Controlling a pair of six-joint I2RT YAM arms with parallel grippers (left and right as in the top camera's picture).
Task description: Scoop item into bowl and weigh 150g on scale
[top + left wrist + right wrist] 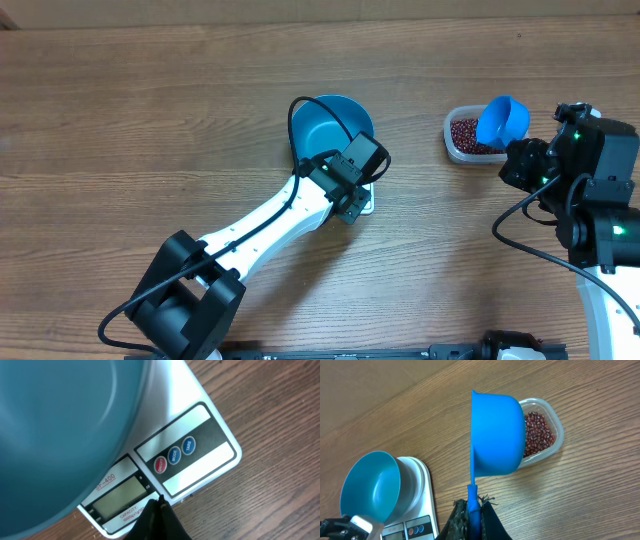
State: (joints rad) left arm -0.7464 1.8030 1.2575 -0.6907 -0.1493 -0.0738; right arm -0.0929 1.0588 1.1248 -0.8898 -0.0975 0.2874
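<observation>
**A:** Which step are we on?

**B:** Setting up, I'd say. The blue bowl (330, 122) sits empty on the scale (200, 395) in the middle of the worktop (150, 120), and the display (117, 494) looks blank. The left hand (158, 506) is pinched shut on nothing. Its tip is at the scale's front edge, just beside the display and short of the buttons (174, 454). I cannot tell whether it touches.

**A:** And the beans (537, 435)?

**B:** They're in the clear tub (556, 420) on the right. The right hand (474, 510) is clamped on the handle of the blue scoop (495, 435), which is tipped on its side above the tub and looks empty.

**A:** What next?

**B:** Probably switching on or taring the scale. Then the scoop needs to dip into the beans and travel level, leftwards, to the bowl.
</observation>
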